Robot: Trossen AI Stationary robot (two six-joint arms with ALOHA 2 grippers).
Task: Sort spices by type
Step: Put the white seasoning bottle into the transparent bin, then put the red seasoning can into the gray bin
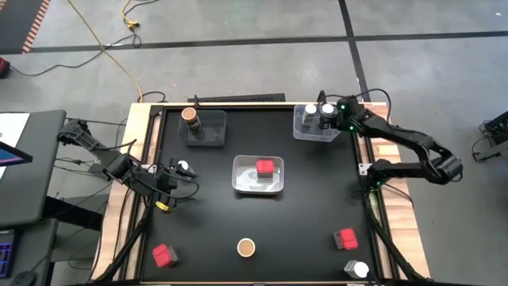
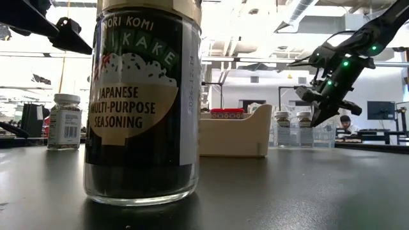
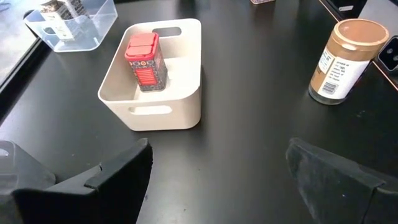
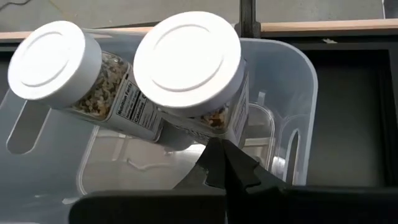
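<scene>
My right gripper [image 1: 331,119] hovers over the clear tray [image 1: 300,131] at the far right, fingers shut [image 4: 219,163] beside two white-lidded jars [image 4: 186,62] [image 4: 55,59] standing in it. My left gripper [image 3: 217,155] is open at the table's left, close to a white-lidded jar [image 1: 184,167] standing on the table. A red block [image 1: 266,168] stands in the white tray [image 3: 186,106] at the centre. One brown-topped jar [image 1: 190,117] stands in the far-left clear tray, and another [image 1: 246,248] stands near the near edge. My right gripper's shut fingertips [image 4: 217,152] stand right by the lower side of the nearer white-lidded jar [image 4: 214,124], coming down from above. I cannot tell whether they touch it. The jar stands on the clear tray's floor.
Two more red blocks [image 1: 164,254] [image 1: 345,238] and a white-lidded jar [image 1: 357,270] stand along the near edge. The black tabletop between the trays and these is open. A raised wooden rim [image 1: 143,127] frames the table.
</scene>
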